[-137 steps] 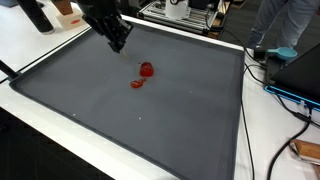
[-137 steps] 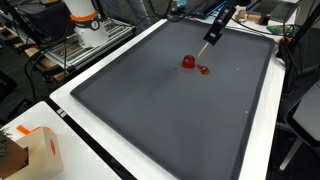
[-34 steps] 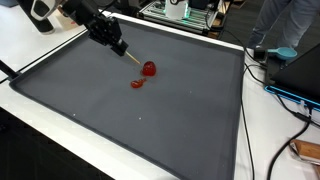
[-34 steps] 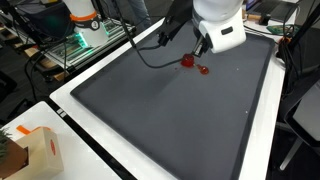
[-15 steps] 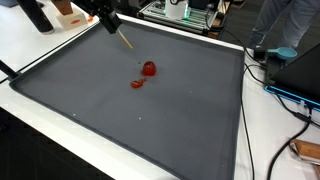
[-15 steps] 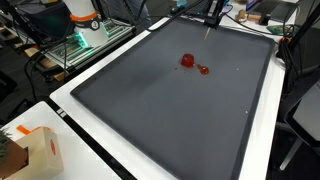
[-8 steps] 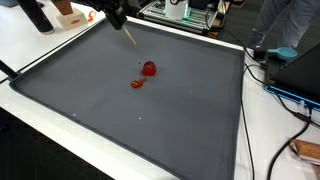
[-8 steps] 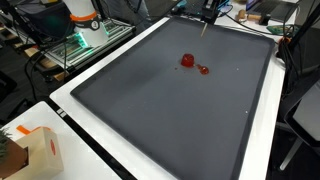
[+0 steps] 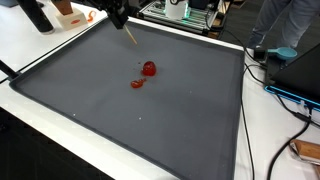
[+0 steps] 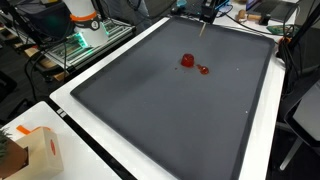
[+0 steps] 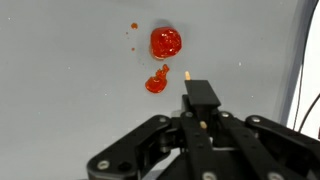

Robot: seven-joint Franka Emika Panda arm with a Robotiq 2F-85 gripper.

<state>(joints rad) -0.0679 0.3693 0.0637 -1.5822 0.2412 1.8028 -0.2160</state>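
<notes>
My gripper (image 9: 118,18) is high above the far edge of the dark grey mat (image 9: 150,120), shut on a thin wooden stick (image 9: 128,35) that points down at the mat. In the wrist view the stick's tip (image 11: 187,73) shows just past the closed jaws (image 11: 201,100). A red blob (image 9: 148,69) and a smaller red smear (image 9: 137,83) lie on the mat below; both also show in the wrist view, the blob (image 11: 166,42) above the smear (image 11: 157,82). In an exterior view the gripper (image 10: 207,14) and the blob (image 10: 187,61) are well apart.
The mat has a dark grey border (image 10: 95,140). A cardboard box (image 10: 35,150) sits at a near corner. Cables (image 9: 255,90) and a blue object (image 9: 275,53) lie beside the mat. A person (image 9: 285,20) stands at the far side. A shelf rack (image 10: 80,45) stands nearby.
Earlier the gripper was lower, nearer the red blob with the stick. It has since risen and drawn back to the far edge, still holding the stick. Almost still over the last half second.
</notes>
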